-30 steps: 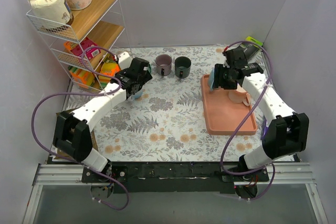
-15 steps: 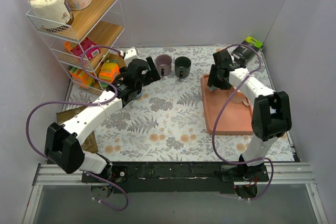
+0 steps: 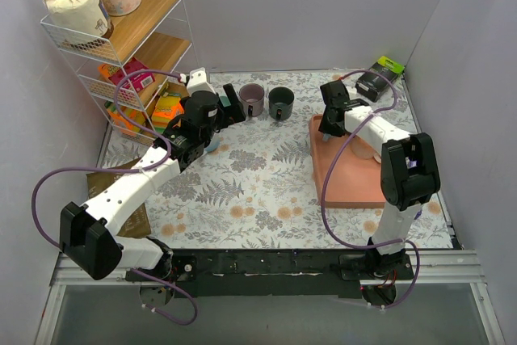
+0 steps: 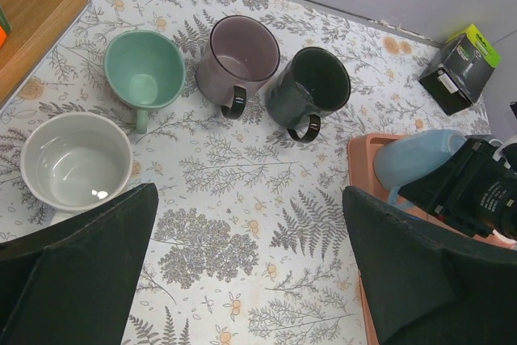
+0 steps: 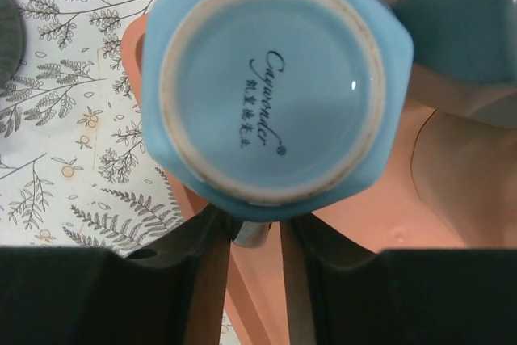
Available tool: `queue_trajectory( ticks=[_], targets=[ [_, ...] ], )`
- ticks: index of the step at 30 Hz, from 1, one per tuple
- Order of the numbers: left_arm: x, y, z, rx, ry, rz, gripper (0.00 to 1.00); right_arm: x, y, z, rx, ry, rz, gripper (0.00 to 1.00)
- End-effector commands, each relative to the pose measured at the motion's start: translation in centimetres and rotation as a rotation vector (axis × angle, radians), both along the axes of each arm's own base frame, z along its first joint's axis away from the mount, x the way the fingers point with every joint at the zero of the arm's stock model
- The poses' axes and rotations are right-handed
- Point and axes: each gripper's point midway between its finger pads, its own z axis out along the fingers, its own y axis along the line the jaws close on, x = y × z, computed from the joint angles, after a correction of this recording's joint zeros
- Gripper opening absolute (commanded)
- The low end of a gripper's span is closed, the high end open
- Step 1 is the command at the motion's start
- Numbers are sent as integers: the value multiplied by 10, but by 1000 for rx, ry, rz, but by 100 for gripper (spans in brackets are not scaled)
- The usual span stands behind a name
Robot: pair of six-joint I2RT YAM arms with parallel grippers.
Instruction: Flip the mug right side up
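The blue mug (image 5: pixel 266 94) stands inverted on the pink tray (image 3: pixel 347 187), base up (maker's print legible on the base). The right hand (image 5: pixel 257 232) sits directly over it, the mug's handle lying in the narrow gap between the two fingers (image 5: pixel 202 268). Whether the fingers clamp the handle or only flank it cannot be told. The left hand (image 4: pixel 249 199) hangs above the bench (image 3: pixel 250 183) with its fingers spread wide, holding nothing. It is well apart from the blue mug and nearer the white mug (image 4: pixel 77 163) and green mug (image 4: pixel 144 70)
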Motion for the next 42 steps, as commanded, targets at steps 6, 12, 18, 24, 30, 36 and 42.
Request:
queue_trajectory(
  ticks=[6,12,18,24,30,36,42],
  targets=[
    [-5,-2,12,-4,-37,-32,98,11,-2,0,-31,-53,-49,32],
    [-5,-3,11,-8,-33,-33,98,12,-6,0,-66,-36,-52,31],
    [-5,-4,9,-13,-28,-39,98,13,-2,2,-66,-41,-20,1],
    [-6,-8,10,-22,-26,-55,98,14,17,28,-13,-95,62,1],
    [-8,-19,10,-49,-21,-110,98,8,49,93,171,-222,182,1],
    [-17,-44,13,-105,-23,-247,98,-10,86,177,424,-383,319,1],
    [-38,-85,43,-219,-80,-494,98,-40,123,270,741,-568,477,1]
  ],
)
